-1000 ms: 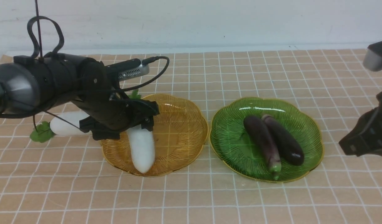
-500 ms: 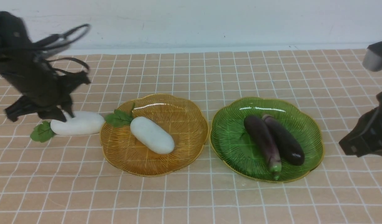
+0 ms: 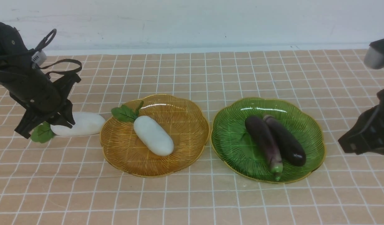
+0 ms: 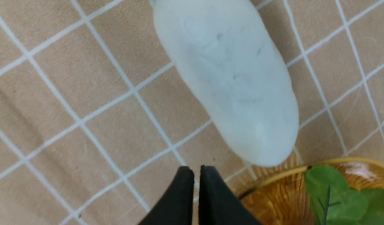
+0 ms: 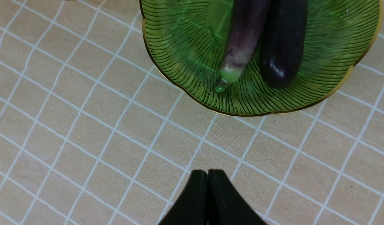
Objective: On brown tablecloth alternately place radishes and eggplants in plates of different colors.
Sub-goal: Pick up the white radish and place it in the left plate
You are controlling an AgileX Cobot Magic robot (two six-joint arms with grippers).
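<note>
The left gripper [image 4: 193, 170], fingers pressed together and empty, hangs just beside a radish [image 4: 229, 78] lying on the brown tablecloth [image 3: 192, 200]. The amber plate [image 3: 185, 147] and a second radish [image 3: 153, 135] on it are close by. The right gripper [image 5: 207, 173], likewise clenched on nothing, sits near the green plate [image 3: 235, 143] holding both eggplants [image 3: 266, 140].

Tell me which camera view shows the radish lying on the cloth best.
The left wrist view: the radish fills it, close and uncovered, though its leaf end is cut off. The front view shows it small, its leafy end partly behind the left gripper. The right wrist view misses it.
</note>
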